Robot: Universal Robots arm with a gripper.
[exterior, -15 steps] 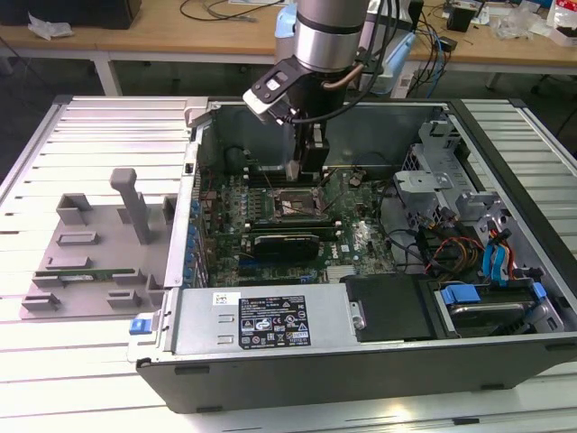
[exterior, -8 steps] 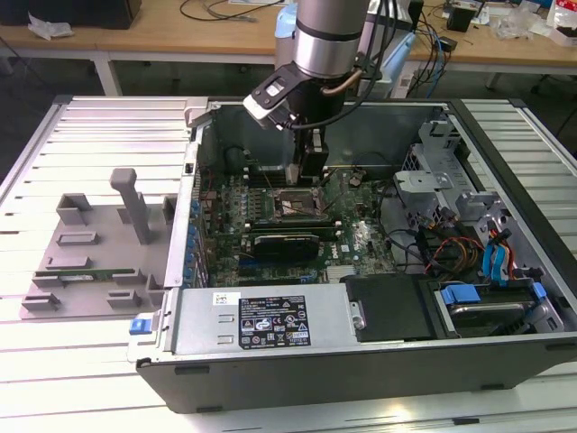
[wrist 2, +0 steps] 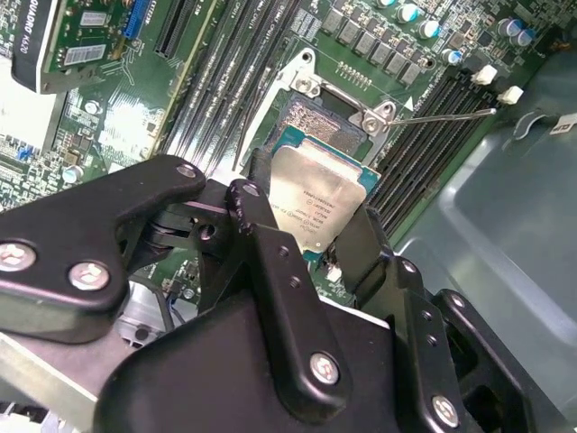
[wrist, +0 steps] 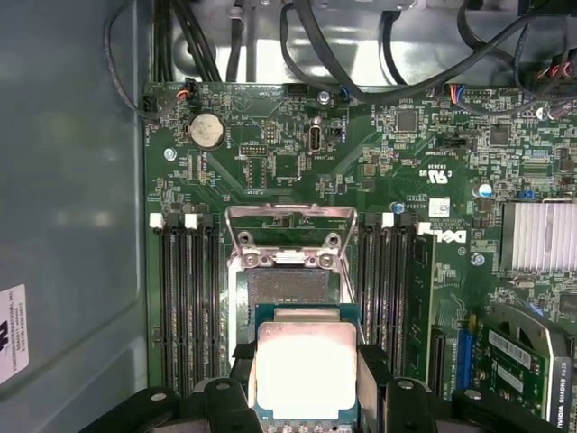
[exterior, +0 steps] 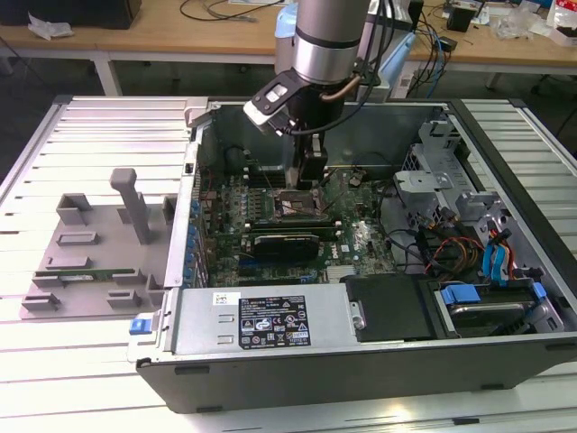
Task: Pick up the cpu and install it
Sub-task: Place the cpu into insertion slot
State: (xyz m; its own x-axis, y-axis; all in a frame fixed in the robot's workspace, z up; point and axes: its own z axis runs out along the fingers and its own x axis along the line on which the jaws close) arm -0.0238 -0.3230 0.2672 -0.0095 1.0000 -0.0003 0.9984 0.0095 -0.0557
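My gripper (exterior: pixel 306 170) reaches down into the open computer case and is shut on the cpu (wrist 2: pixel 317 197), a flat square chip with a shiny metal top and a green rim. In both wrist views the black fingers (wrist: pixel 373 368) clamp two opposite edges of the cpu (wrist: pixel 306 365). It hangs just above and partly over the open socket (wrist: pixel 288 287), offset toward one edge. The socket's metal load plate (wrist: pixel 288 224) is swung up and its thin lever (wrist 2: pixel 442 115) stands free. From the exterior view the socket (exterior: pixel 297 206) lies directly below the gripper.
Black memory slots (wrist: pixel 185 298) flank the socket on both sides. A graphics card (exterior: pixel 287 242) lies just in front of it. Cables and drive bays (exterior: pixel 469 244) fill the case's right. A grey fixture (exterior: pixel 99 244) sits at the exterior view's left.
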